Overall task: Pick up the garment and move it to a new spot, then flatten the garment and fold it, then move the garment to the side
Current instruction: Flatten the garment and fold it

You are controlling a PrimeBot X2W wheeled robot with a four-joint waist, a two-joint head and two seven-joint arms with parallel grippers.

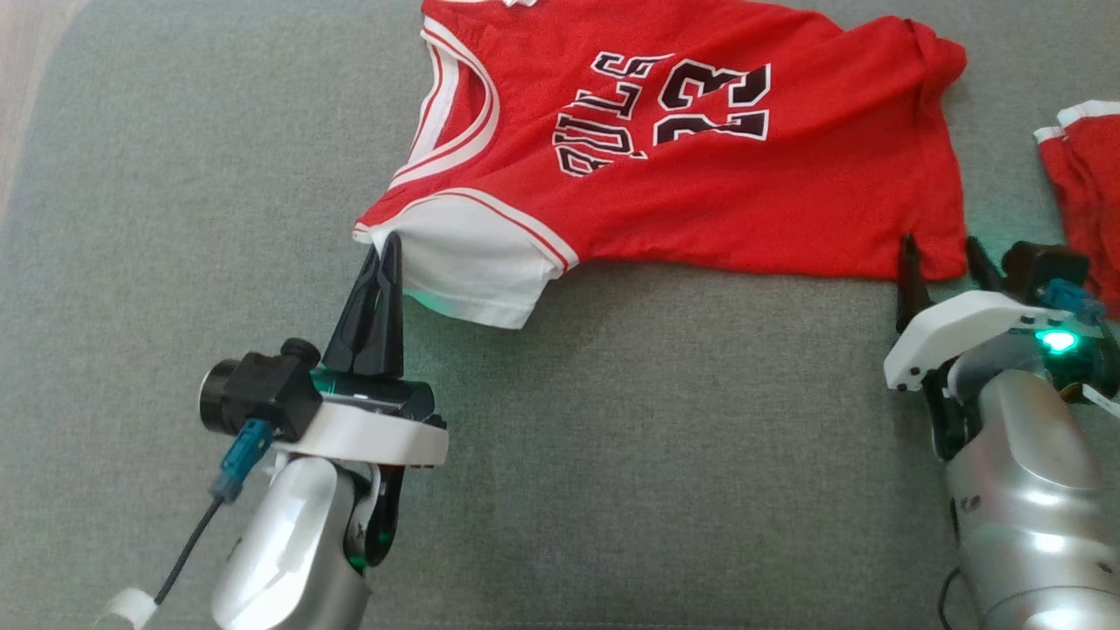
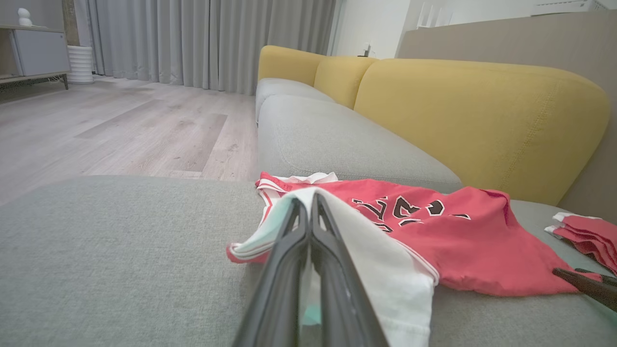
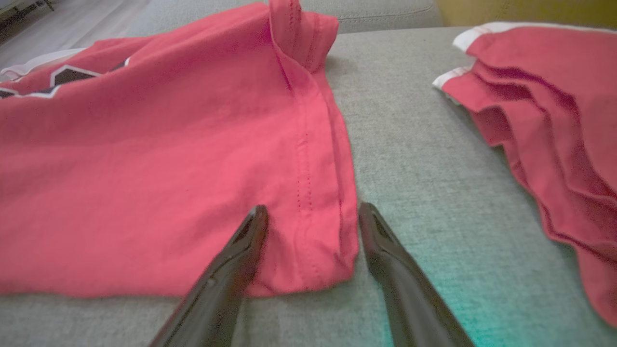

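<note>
The red jersey (image 1: pixel 700 166) is lying spread out on the grey seat (image 1: pixel 612 437), up by the far edge. Its black letters and number are facing up.

The left gripper (image 1: pixel 391 247) is squeezing its two dark fingers tight together on the white part at the jersey's near left corner. That white bit is lifting up off the seat and draping over the fingers, so the gripper is holding the jersey there.

The right gripper (image 1: pixel 941 252) is standing wide open at the jersey's near right corner. One finger is sitting over the red cloth. The other is sitting over the grey seat just beside the stitched hem, so the corner is lying between them. This gripper is not holding anything. A green light (image 1: pixel 1057 341) is glowing on its wrist.

Another red cloth (image 1: pixel 1085 166) with white trim is lying folded near the right edge of the seat, apart from the jersey. Yellow back cushions (image 2: pixel 482 125) are standing behind the seat. A wooden floor (image 2: pixel 120 130) is stretching out past its left edge.
</note>
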